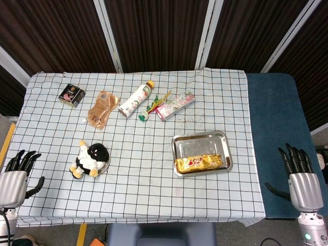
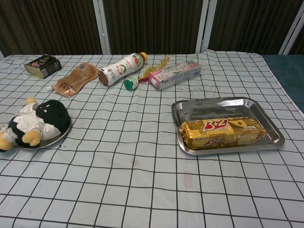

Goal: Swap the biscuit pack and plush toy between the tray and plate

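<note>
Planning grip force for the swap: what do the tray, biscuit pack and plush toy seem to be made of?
Tray: likely polished metal, mirror-like reflections on its walls. Biscuit pack: glossy gold foil or plastic film, shiny with creases. Plush toy: soft fuzzy fabric, matte black, white and yellow.

Surface (image 1: 154,205) covered by white cloth (image 1: 138,169) with dark grid lines, creased in places. Blue tabletop (image 1: 274,118) exposed at one side. Behind: dark ribbed wall panels (image 1: 159,31) divided by pale slanted metal struts (image 1: 109,33). Even overhead lighting.
</note>
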Controlling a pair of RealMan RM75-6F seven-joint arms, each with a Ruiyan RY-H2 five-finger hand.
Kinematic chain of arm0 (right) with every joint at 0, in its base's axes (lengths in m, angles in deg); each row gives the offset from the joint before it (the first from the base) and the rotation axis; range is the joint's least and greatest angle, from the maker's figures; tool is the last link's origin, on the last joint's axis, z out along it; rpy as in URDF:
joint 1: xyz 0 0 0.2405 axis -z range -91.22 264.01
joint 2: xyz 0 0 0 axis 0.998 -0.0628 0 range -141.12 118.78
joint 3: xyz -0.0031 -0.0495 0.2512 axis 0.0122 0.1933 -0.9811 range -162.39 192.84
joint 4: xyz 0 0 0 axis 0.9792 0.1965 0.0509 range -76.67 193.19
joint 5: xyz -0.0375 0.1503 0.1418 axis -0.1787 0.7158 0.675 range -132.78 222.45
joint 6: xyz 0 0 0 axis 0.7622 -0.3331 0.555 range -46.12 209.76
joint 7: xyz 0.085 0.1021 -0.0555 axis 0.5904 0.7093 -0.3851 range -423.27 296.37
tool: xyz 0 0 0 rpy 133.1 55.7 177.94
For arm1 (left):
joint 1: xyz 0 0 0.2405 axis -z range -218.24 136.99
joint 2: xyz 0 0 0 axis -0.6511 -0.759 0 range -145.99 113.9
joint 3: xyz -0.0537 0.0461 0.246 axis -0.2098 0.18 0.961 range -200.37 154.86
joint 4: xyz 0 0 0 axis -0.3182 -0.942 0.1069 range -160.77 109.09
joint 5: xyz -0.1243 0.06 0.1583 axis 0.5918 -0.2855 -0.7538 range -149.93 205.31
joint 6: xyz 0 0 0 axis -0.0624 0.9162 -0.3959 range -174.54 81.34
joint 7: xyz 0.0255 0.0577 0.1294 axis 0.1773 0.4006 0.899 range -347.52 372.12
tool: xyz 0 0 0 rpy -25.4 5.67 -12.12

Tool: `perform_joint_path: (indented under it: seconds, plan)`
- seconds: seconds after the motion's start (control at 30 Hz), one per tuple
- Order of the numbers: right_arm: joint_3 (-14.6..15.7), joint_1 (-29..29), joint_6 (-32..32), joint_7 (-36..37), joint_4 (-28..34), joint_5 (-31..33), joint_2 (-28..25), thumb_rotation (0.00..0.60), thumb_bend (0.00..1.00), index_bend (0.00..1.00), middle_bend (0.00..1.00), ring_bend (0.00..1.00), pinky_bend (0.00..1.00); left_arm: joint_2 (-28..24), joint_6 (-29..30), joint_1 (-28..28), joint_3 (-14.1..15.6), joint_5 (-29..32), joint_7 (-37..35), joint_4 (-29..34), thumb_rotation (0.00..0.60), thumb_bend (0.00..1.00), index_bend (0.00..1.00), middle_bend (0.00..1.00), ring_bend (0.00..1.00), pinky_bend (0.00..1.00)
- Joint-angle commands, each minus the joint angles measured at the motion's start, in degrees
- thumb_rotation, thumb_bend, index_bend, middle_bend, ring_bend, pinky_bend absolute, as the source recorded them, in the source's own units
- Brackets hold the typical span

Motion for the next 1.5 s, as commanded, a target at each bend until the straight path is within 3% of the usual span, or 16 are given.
perform_joint_path:
  seconds: [0.03, 0.3, 0.57, 0.67, 0.93, 1.27, 1.5]
  plan:
    - [0.01, 0.01, 0.68, -0.01, 0.43, 0.43, -0.27, 0.600, 0.08, 0.04, 0.00, 0.00, 0.15, 0.10, -0.28, 0.13, 0.03, -0.04, -0.09, -0.18, 0.600, 0.38, 0.17, 0.13, 0.06, 0.16]
    - [2.22, -0.62, 6.34, 1.35, 5.02, 1.27, -4.33, 0.600, 0.08, 0.04, 0.00, 0.00, 0.15, 0.96, -2.36, 1.14, -0.26, 0.76, -1.53, -2.18, 0.600, 0.38, 0.17, 0.13, 0.06, 0.16]
    - [2.38, -0.85, 5.91, 0.74, 3.33, -0.68, -2.78, 0.600, 0.08, 0.09, 0.01, 0.00, 0.15, 1.07, -3.08, 1.44, -0.35, 1.13, -2.93, -2.87, 0.600, 0.38, 0.17, 0.13, 0.06, 0.16]
    - [2.66, -3.80, 11.69, 0.05, 3.78, -0.58, -2.46, 0.600, 0.08, 0.14, 0.05, 0.02, 0.15, 0.80, -2.60, 1.23, -0.23, 0.81, -2.88, -2.28, 0.600, 0.38, 0.17, 0.13, 0.06, 0.16]
    - [-1.61, -13.38, 24.78, -5.88, 6.97, 3.25, -0.81, 0.600, 0.08, 0.20, 0.20, 0.13, 0.15, 0.16, -1.86, 0.79, -0.54, 1.36, -3.00, -2.15, 0.600, 0.38, 0.17, 0.13, 0.06, 0.16]
    - [-5.55, -23.32, 38.54, -14.56, 6.20, 14.09, 5.57, 0.600, 0.08, 0.31, 0.25, 0.18, 0.15, -0.18, -0.46, -0.18, -2.23, 5.44, 0.83, -1.92, 0.600, 0.38, 0.18, 0.13, 0.06, 0.16]
    - [-7.20, -28.21, 43.04, -19.17, 3.84, 21.72, 9.40, 0.600, 0.08, 0.34, 0.27, 0.21, 0.15, -0.24, -1.20, 0.02, -2.18, 5.80, 1.16, -1.61, 0.600, 0.37, 0.18, 0.13, 0.06, 0.16]
